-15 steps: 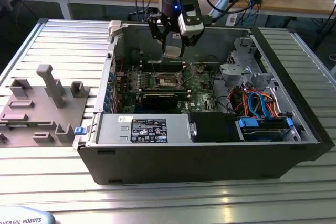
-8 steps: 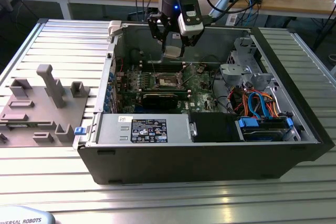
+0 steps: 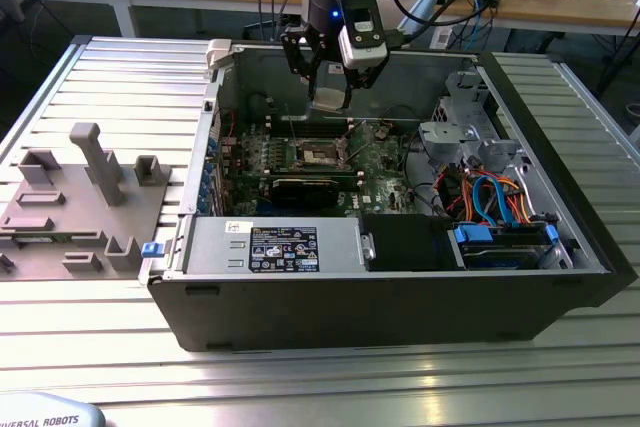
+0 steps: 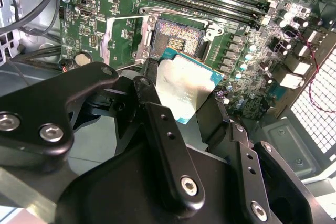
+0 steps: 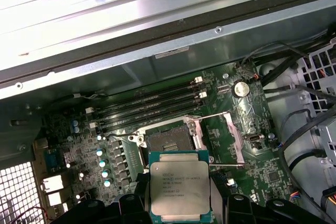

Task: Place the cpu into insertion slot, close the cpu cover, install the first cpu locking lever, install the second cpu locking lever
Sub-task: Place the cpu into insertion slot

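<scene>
You have the gripper (image 5: 181,203) pinching the cpu (image 5: 180,184) by two edges; the insertion slot (image 5: 169,141) sits bare (cpu cover (image 5: 198,132) swung open) below it, not touching.

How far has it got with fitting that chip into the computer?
The chip is picked up but not yet seated. The gripper holds the cpu above the motherboard, well above the insertion slot, which is empty with its contacts bare. The cpu cover lies swung open beside the slot. Left to do: seating the chip, then closing and latching the cover.
</scene>
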Robot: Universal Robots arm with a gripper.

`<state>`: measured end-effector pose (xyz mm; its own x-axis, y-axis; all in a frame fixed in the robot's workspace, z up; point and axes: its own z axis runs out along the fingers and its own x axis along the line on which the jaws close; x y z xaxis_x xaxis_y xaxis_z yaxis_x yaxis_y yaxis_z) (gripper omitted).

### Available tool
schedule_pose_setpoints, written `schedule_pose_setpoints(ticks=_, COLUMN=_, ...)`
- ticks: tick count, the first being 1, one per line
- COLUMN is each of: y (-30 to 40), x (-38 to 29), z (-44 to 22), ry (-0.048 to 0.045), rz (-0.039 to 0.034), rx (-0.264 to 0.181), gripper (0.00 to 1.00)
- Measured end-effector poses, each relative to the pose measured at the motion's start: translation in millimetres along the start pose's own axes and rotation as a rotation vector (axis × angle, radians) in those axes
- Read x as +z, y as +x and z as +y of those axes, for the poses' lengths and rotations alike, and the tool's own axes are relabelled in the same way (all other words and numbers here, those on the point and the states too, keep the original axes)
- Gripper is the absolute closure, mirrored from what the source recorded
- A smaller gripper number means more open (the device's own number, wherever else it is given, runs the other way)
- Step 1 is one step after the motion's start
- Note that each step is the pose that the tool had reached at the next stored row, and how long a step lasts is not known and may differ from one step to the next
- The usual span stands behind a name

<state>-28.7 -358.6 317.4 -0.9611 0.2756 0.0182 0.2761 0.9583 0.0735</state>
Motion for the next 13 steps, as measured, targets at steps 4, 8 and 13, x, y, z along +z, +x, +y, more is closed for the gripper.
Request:
schedule_pose_setpoints(ticks=4, y=0.0, x=0.0, z=0.0, ry=0.0, rz=-0.0001, rx=0.002, gripper=0.46)
schedule_pose_setpoints(ticks=8, y=0.0, x=0.0, z=0.0, ry=0.0, rz=-0.0003, rx=0.004, gripper=0.46)
schedule_pose_setpoints(ticks=13, y=0.0, x=0.0, z=0.0, ry=-0.0001, rz=-0.0006, rx=0.007, gripper=0.46)
